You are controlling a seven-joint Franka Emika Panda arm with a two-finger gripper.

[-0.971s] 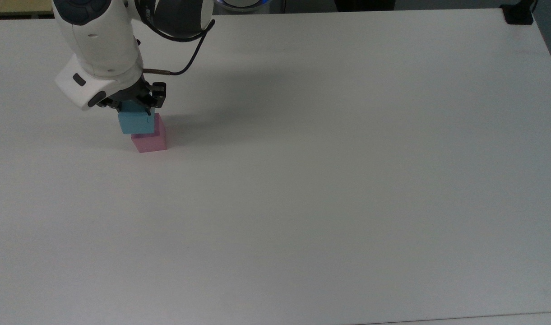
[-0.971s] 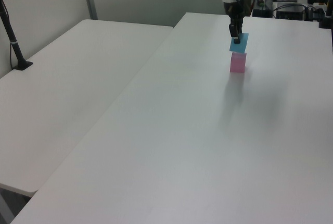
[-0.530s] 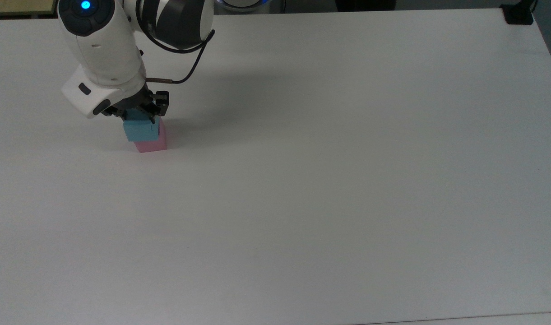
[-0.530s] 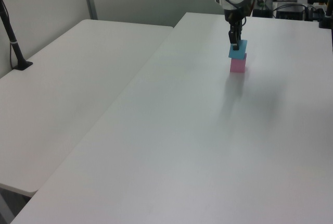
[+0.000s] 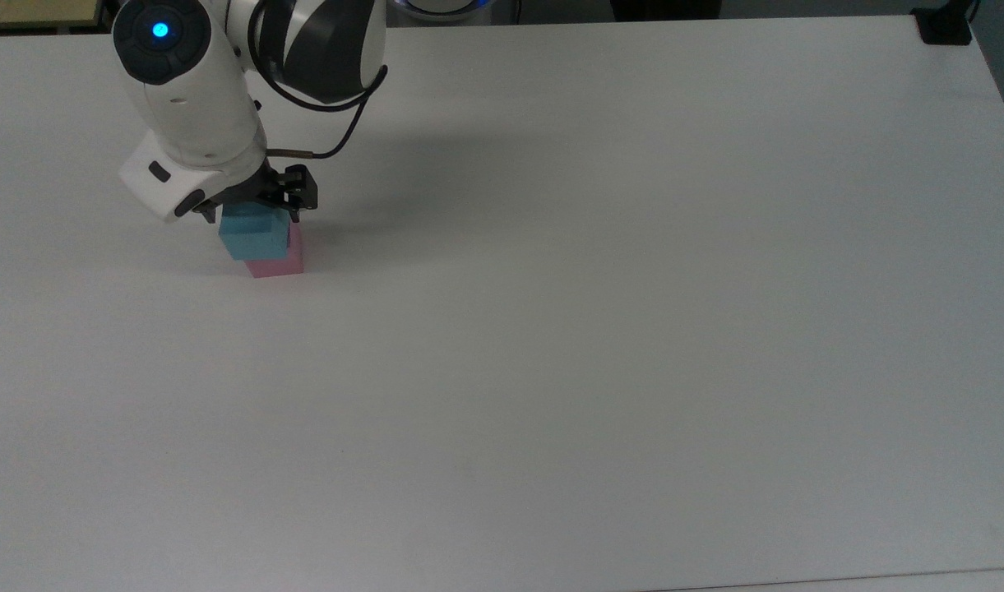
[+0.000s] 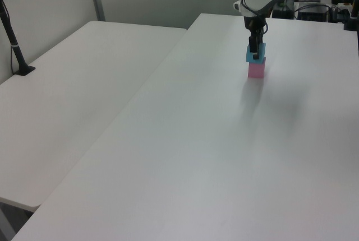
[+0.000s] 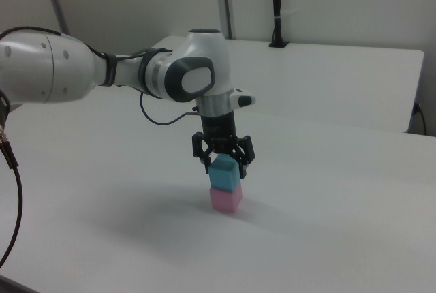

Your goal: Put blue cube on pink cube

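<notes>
The blue cube [image 7: 225,171] already sits on the pink cube [image 7: 225,199] on the table [image 7: 340,225], though the claw [image 7: 224,159], spread around it, has not lifted away.

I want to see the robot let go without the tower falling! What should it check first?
1. Blue cube sits on pink cube: ok, the right view shows no gap.
2. Cubes lined up: ok in the right view; in the top view the blue one looks shifted toward the top view's left, maybe just the angle.
3. Pink cube flat on the table: ok.
4. Gripper jaws open: ok; they straddle the blue cube's top.
5. Gripper upright for a straight lift: ok.
</notes>
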